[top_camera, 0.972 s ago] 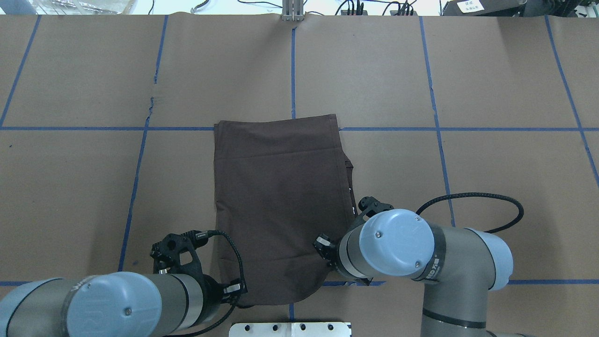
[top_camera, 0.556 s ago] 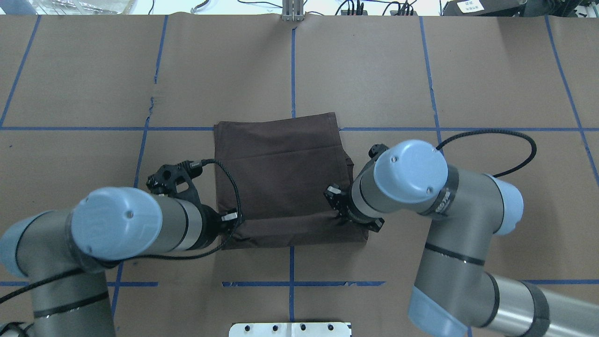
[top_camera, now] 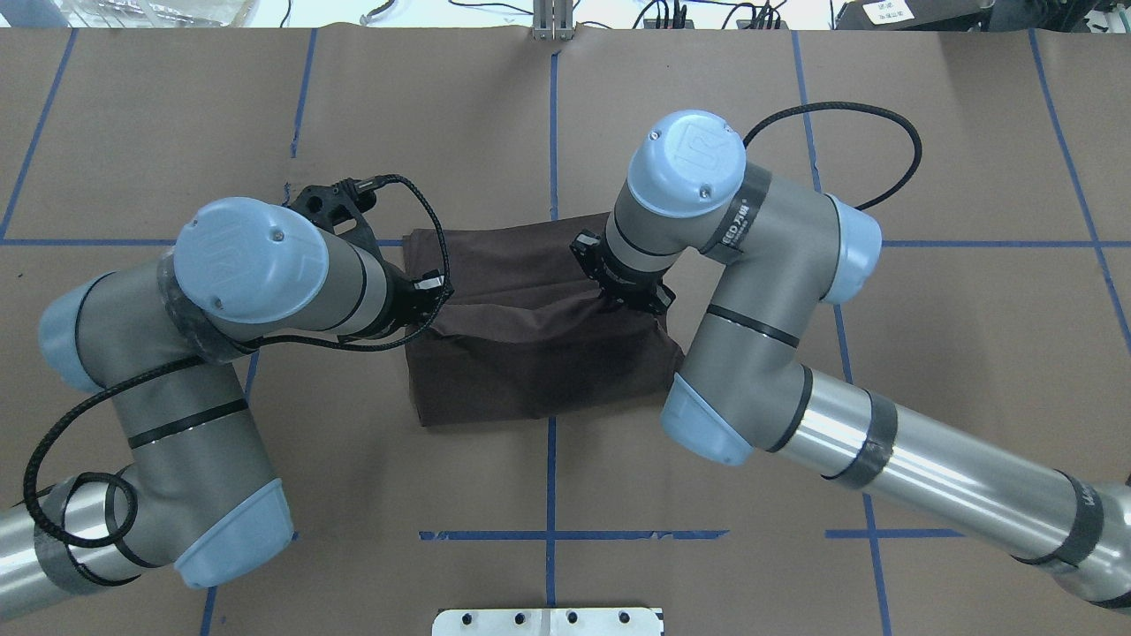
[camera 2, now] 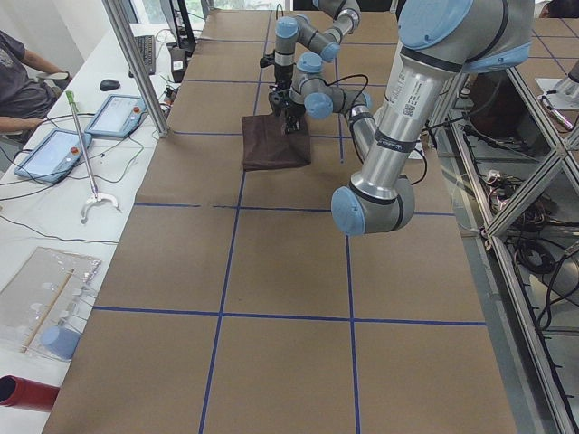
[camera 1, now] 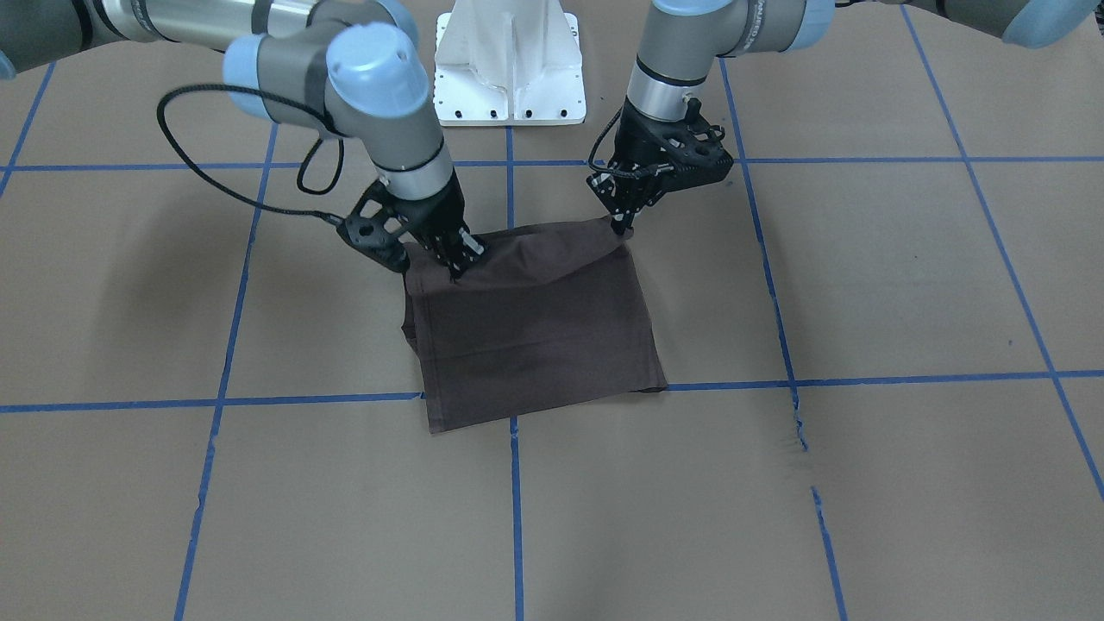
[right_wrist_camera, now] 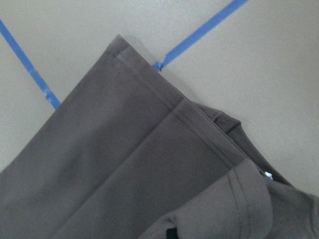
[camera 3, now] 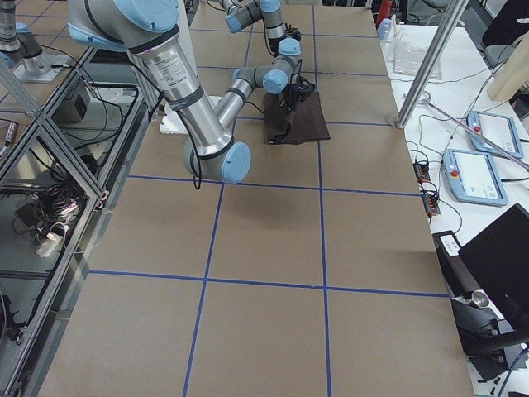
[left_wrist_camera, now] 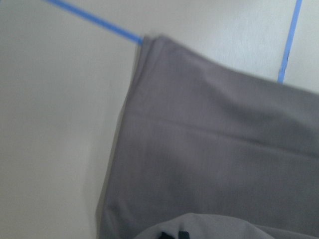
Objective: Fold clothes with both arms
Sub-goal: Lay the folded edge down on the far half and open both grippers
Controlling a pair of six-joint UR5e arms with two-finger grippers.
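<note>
The dark brown-grey T-shirt (top_camera: 539, 371) lies folded on the brown paper table at mid-table; it also shows in the front view (camera 1: 543, 345). Its robot-side edge is lifted and doubled over toward the far edge. My left gripper (top_camera: 433, 305) is shut on the lifted edge's left corner, shown in the front view (camera 1: 623, 226) on the right. My right gripper (top_camera: 618, 300) is shut on the right corner, shown in the front view (camera 1: 454, 263) on the left. Both wrist views show the lower layer (left_wrist_camera: 214, 139) (right_wrist_camera: 124, 164) flat beneath the held fold. The collar and lettering are hidden.
The white pedestal base (top_camera: 548, 621) stands at the table's near edge. Blue tape lines (top_camera: 552, 124) grid the paper. A metal post (camera 2: 136, 63) and operator tablets (camera 2: 118, 113) stand past the far edge. Bare paper lies around the shirt.
Both arms have carried the shirt's robot-side edge up and away from the robot, over the shirt toward its far edge. The shirt's outline is now about half as long.
</note>
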